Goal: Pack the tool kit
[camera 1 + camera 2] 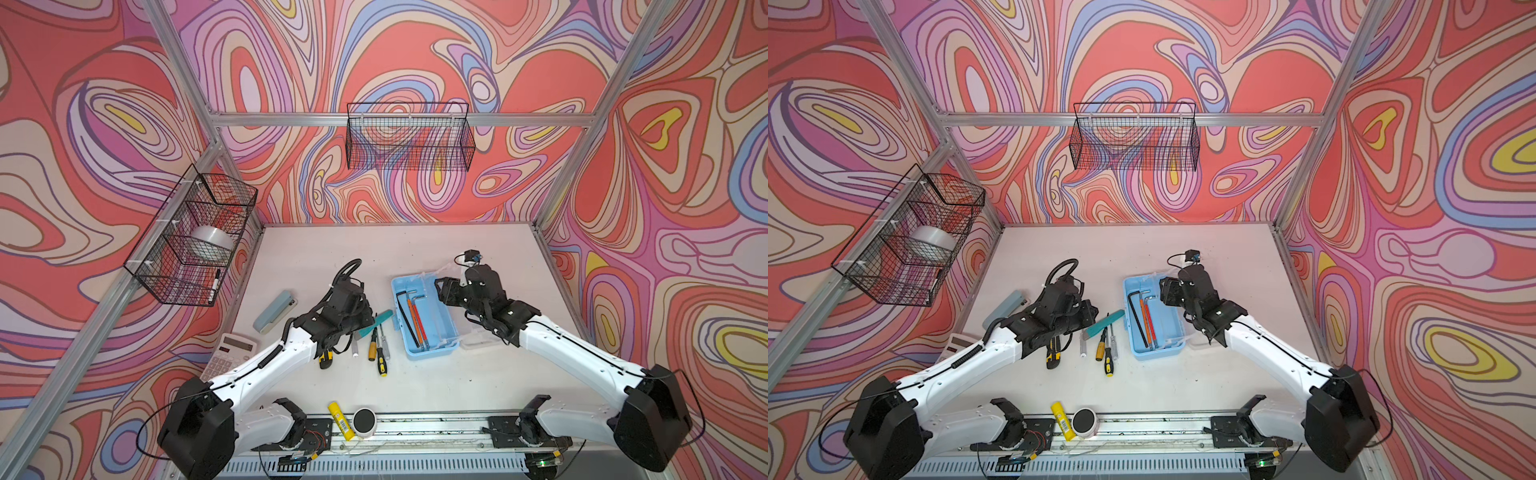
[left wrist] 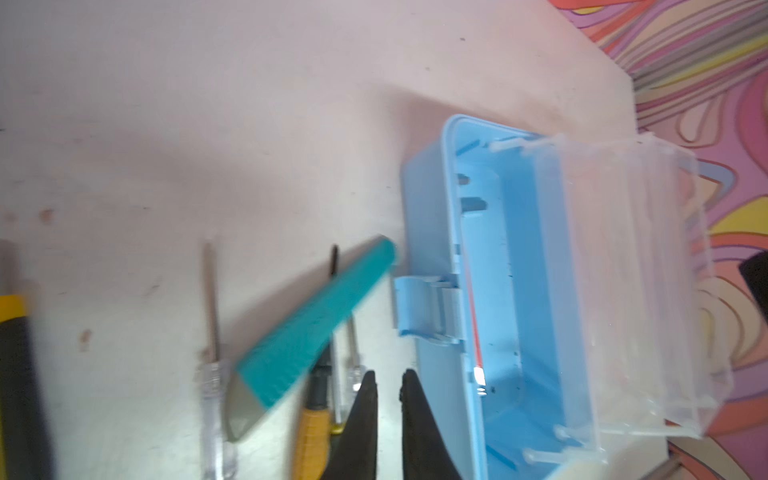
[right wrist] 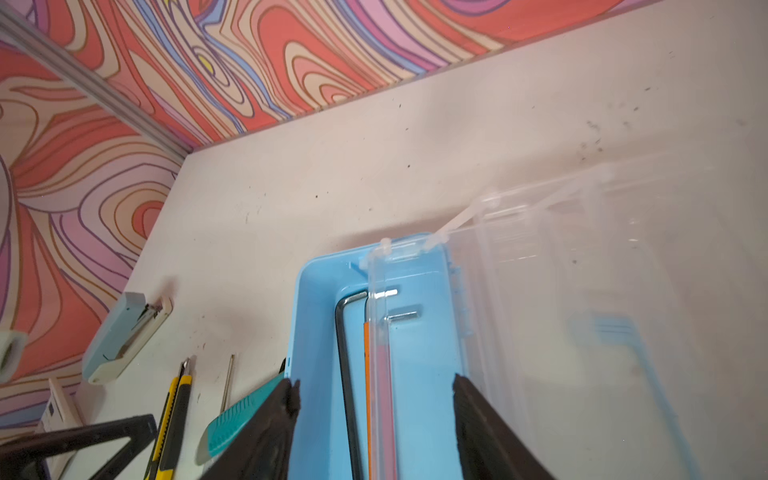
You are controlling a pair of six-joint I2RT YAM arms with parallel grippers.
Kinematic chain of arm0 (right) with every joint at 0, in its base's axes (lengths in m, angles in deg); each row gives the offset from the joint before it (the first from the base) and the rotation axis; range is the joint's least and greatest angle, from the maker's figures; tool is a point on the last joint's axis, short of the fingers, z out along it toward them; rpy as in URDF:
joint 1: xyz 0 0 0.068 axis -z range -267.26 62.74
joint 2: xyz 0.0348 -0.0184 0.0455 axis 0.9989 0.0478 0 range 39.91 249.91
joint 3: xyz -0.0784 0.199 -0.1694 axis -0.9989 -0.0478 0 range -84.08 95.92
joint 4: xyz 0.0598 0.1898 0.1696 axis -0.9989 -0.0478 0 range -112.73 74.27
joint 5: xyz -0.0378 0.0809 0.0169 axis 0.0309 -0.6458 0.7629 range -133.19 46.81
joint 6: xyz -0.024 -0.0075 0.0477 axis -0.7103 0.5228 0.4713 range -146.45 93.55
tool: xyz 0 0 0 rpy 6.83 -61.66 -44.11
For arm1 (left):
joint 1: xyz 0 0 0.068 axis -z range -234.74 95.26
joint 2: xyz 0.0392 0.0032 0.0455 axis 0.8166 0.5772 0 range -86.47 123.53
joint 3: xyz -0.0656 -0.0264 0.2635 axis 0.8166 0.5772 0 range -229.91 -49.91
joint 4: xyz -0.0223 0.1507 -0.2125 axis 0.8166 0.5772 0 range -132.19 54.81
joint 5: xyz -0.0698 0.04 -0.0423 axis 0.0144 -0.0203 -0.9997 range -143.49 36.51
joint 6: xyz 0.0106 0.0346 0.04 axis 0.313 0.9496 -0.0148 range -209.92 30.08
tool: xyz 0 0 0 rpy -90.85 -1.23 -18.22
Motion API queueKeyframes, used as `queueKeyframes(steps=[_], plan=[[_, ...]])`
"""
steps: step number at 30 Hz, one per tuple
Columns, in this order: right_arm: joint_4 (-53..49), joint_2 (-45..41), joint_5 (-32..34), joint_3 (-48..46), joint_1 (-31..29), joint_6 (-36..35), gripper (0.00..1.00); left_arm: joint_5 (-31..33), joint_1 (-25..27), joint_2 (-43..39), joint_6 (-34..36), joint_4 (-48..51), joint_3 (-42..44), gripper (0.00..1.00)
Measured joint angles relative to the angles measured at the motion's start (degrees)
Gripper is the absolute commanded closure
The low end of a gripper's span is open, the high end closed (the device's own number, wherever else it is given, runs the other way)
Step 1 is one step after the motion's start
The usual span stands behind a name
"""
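The light-blue tool case [image 1: 442, 322] lay open on the counter [image 1: 415, 249], right of centre in both top views. Its clear lid [image 3: 561, 270] was folded back on the side away from the loose tools, and hex keys [image 1: 411, 320] lay lengthwise inside. The right end effector [image 3: 374, 386] hung over the case's far end, fingers spread wide and grasping nothing. The left end effector [image 2: 388, 374] hovered just beside the wall of the case that carries the latch [image 2: 415, 311], its fingers nearly together with nothing between them. Left of the case, unpacked tools lay on the counter. A teal utility knife [image 1: 376, 323] angled toward the case and crossed over the shafts of several screwdrivers [image 1: 380, 359], and a yellow-and-black utility knife [image 1: 325, 359] lay partly under the left arm. A grey-blue stapler [image 1: 274, 311] and a white calculator [image 1: 228, 353] sat further left.
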Motion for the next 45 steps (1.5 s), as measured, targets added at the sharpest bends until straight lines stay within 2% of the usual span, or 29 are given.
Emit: queueKeyframes(steps=[3, 6, 10, 14, 19, 24, 31, 45], plan=[[-2.71, -3.13, 1.6, 0.59, 1.7, -0.63, 0.38, -0.59, 3.34, 2.56, -1.14, -2.12, -4.96, 0.88], [-5.33, -4.02, 2.25, 1.38, 1.81, -1.75, 0.38, 1.75, 3.5, 1.99, 0.11, -1.49, -8.28, 0.81], [-8.83, -3.78, -0.11, 2.78, 1.81, -3.26, 0.37, 7.93, 2.71, -0.7, 3.74, 2.45, -10.27, 0.61], [-8.96, -2.16, -2.8, 2.93, 1.81, -3.89, 0.36, 11.1, 0.59, -0.28, 7.69, 5.7, -9.86, 0.54], [-8.44, 1.79, -5.16, 2.91, 1.81, -4.44, 0.36, 10.86, -2.62, 4.63, 11.15, 6.54, -8.35, 0.46], [-7.61, 3.78, -6.56, 2.47, 1.81, -4.79, 0.36, 8.66, -3.15, 10.4, 14.19, 6.8, -8.66, 0.45], [-6.01, 4.39, -7.61, 1.07, 1.81, -4.61, 0.36, 7.28, -3.32, 18.99, 18.03, 8.24, -13.35, 0.47], [-2.93, 7.5, -9.2, -0.66, 1.81, -3.65, 0.37, 7.76, -4.26, 28.5, 22.43, 11.52, -16.65, 0.5]])
